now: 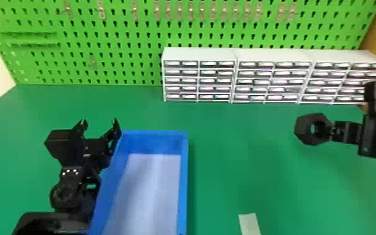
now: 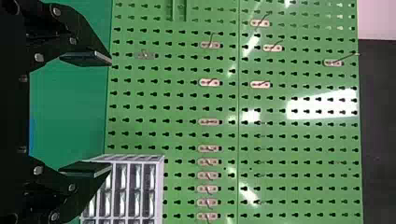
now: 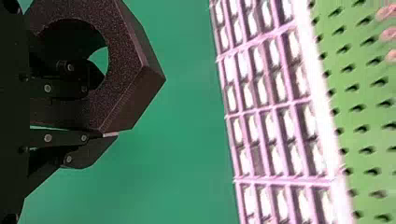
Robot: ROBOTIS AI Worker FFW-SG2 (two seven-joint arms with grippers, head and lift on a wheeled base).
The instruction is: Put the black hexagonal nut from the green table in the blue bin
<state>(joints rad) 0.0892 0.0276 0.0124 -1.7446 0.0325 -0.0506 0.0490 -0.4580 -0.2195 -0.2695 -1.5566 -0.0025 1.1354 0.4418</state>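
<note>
Head view. Landmark: the drawer cabinet (image 1: 196,55), at the foot of the green pegboard (image 1: 128,59). Black hexagonal nut (image 1: 303,128): in front of the cabinet's right part, raised over the green counter (image 1: 237,162), held by the right gripper (image 1: 330,132). Blue bin (image 1: 183,175): nearer the robot than the cabinet, mostly left of it. Left gripper (image 1: 100,122): left of the cabinet and nearer, by the bin's left wall; jaws wide, nothing between them. Contact with the bin: cannot tell.

Left wrist view. Jaws well apart; one fingertip overlaps an end of the cabinet, pegboard beyond.

Right wrist view. Jaws closed on the nut's wall, one finger in the hole, the other along an outer face. Nut apart from the cabinet, counter visible between.
</note>
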